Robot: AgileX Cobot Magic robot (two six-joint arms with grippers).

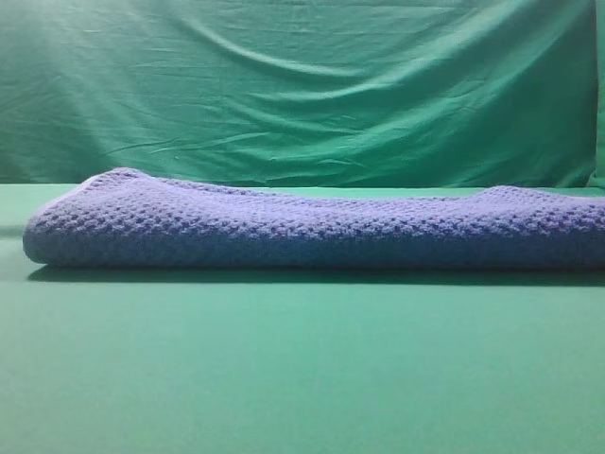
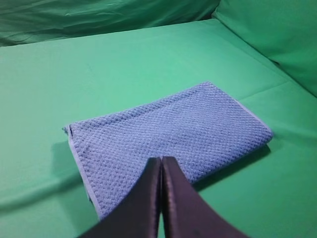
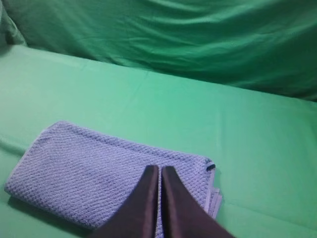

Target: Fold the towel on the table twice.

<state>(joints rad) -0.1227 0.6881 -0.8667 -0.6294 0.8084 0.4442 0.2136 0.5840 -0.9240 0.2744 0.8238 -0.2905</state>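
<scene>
Towel (image 1: 312,227) lies folded into a thick, compact rectangle on the green bench (image 1: 302,378), stacked layers showing along its near edge in the exterior high view, where it runs off the right side of the frame. No brand, label or writing can be read on it; only a small dark tab (image 3: 211,166) shows at one corner in the right wrist view, too small to read, with pale layered edges just below it.

Left gripper (image 2: 161,161) hangs above the towel's near edge, pointing across the cloth towards the wrinkled green backdrop (image 2: 99,17) — its jaws pressed together along their whole length, nothing between them. From this view the towel lies at a slant, its pale trim (image 2: 79,166) running down the left side.

Right gripper (image 3: 159,171) sits in much the same pose over the towel's near side, close to the tabbed corner — jaws likewise fully closed and holding nothing. Whether either tip touches the cloth cannot be told.

Neither arm appears in the exterior high view.
</scene>
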